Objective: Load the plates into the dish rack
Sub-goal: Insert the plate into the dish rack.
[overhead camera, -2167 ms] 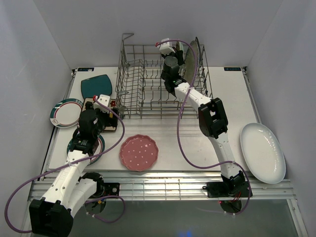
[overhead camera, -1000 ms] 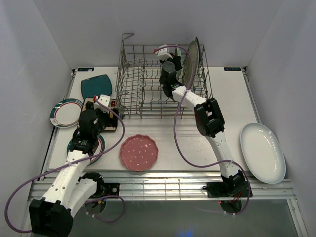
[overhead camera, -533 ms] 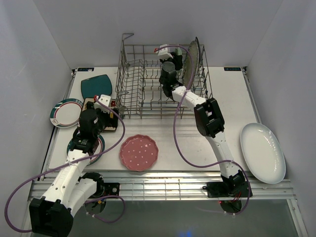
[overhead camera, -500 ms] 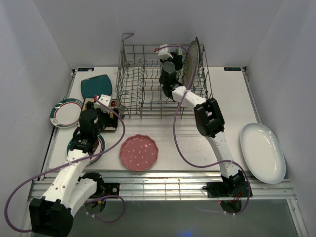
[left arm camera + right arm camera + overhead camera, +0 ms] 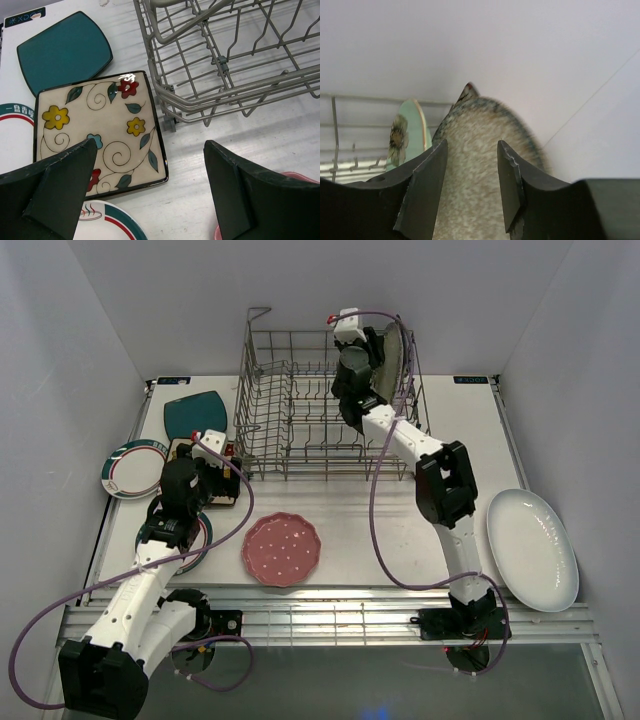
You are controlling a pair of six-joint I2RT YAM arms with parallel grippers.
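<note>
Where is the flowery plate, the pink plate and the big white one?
Flowery plate (image 5: 100, 134), left wrist view, its middle.
Pink plate (image 5: 282, 549), top external view, its centre.
Big white plate (image 5: 532, 549), top external view, its centre.

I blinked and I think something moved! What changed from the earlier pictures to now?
The right claw rose and swung right, toward the speckled plate standing in the dish rack. It is open, gripping nothing. The left claw, the floral plate under it and the pink plate stayed put.
</note>
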